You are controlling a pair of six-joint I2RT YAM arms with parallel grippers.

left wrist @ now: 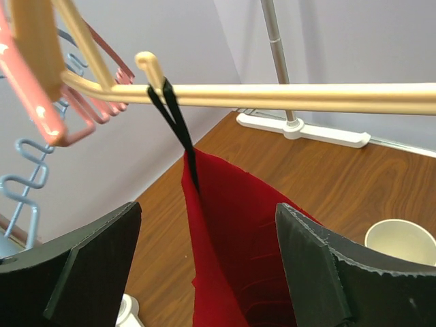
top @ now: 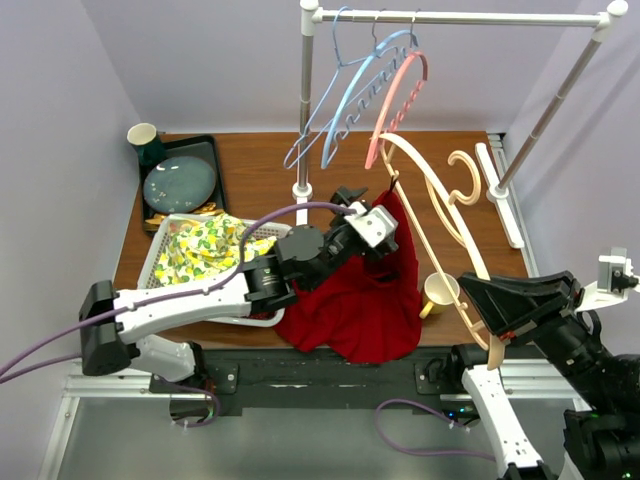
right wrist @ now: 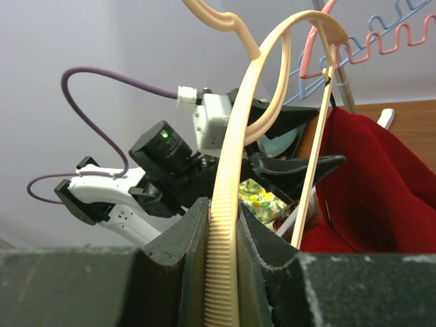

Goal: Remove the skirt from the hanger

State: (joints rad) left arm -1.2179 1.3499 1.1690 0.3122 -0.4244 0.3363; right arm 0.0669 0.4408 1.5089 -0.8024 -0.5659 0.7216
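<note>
Item: red skirt (left wrist: 225, 231), hung by its black loop (left wrist: 174, 116) from the cream hanger (left wrist: 306, 95); in the top view its lower part lies heaped at the 6 o'clock edge of the bench (top: 260, 175).
Right claw (right wrist: 223, 245): clamped on the ribbed arm of the hanger, which tilts up and away toward 11 o'clock.
Left claw (left wrist: 204, 266): jaws wide, one on each side of the skirt's top edge, just below the loop; no contact with the cloth is visible.
Step in hand (judged): freeing the loop from its notch behind the nub (left wrist: 146, 63).
Doing it well: pinch the cloth close under the loop, not lower in the folds; lift to slacken the strap, then carry it over the nub and off the arm's end while the right claw holds the hanger steady.
Edges: pink hanger (left wrist: 41, 109) and blue hangers (top: 350, 100) are close at 11 o'clock; the rack post (top: 305, 110) stands behind them.
Open room: bare wood toward 1 o'clock; a cup (top: 440, 292) stands just beside the skirt at 3 o'clock, a basket (top: 165, 245) at 9 o'clock.
</note>
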